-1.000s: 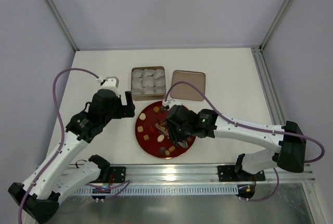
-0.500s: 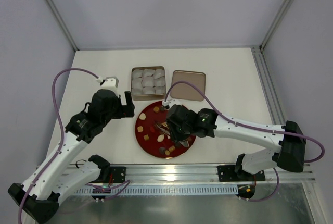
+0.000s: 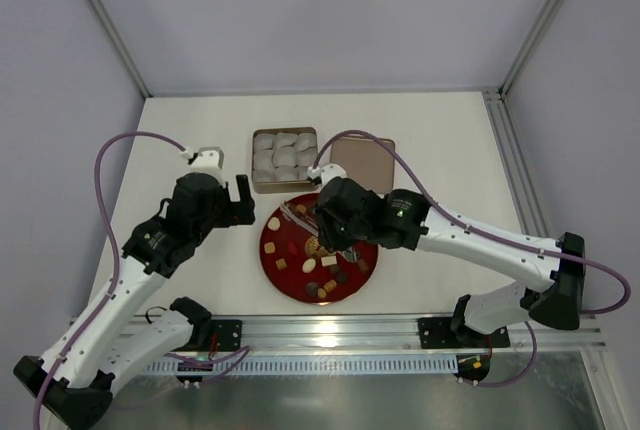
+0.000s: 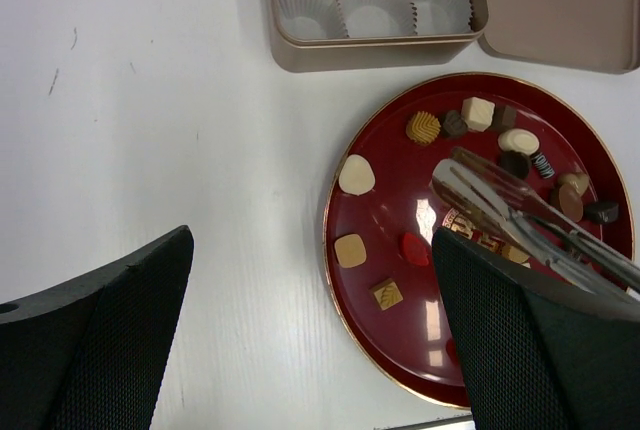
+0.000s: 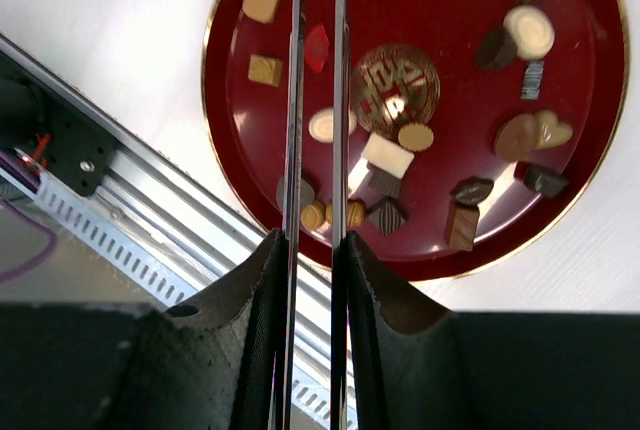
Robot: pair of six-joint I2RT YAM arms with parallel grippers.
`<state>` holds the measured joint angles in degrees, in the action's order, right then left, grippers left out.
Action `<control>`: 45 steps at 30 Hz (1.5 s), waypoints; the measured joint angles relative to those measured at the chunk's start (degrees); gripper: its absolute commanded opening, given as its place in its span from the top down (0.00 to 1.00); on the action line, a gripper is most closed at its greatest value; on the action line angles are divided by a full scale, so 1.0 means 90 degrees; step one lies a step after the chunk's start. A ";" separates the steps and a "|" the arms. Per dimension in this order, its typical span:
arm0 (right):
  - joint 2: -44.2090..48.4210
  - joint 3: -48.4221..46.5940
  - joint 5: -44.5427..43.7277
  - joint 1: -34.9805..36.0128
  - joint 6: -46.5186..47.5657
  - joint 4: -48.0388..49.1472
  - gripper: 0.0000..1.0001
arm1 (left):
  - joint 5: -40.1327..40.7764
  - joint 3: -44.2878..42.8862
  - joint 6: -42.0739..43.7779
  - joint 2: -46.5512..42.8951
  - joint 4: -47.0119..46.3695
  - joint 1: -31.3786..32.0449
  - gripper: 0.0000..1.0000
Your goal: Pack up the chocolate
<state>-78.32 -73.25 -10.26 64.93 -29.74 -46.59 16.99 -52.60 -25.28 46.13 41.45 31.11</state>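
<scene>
White tabletop [image 4: 150, 100]: the chocolate [image 4: 350, 250] — judged light, brittle, slippery — is best pinched across flat sides; tongs [image 4: 475, 205] narrow, holding a piece.

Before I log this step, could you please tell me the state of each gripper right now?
Left gripper: open, holding nothing.
Right gripper: closed on the metal tongs.
</scene>
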 measured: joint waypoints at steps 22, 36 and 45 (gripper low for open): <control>-0.4308 -0.4595 0.0330 -0.2008 0.0993 0.0593 0.81 | 0.0328 -0.0731 0.0005 -0.0027 0.0427 0.0000 0.00; -0.5064 -0.4879 0.0372 -0.2008 0.1010 0.0690 0.81 | 0.0328 -0.0682 0.0005 -0.0034 0.0478 0.0000 0.00; -0.5309 -0.4923 0.0272 -0.2045 0.1005 0.0882 0.81 | 0.0330 -0.0605 0.0029 -0.0063 0.0481 0.0000 0.00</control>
<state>-126.10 -117.56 -7.81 46.52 -20.69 -38.65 19.97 -58.04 -25.02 45.56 45.78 31.11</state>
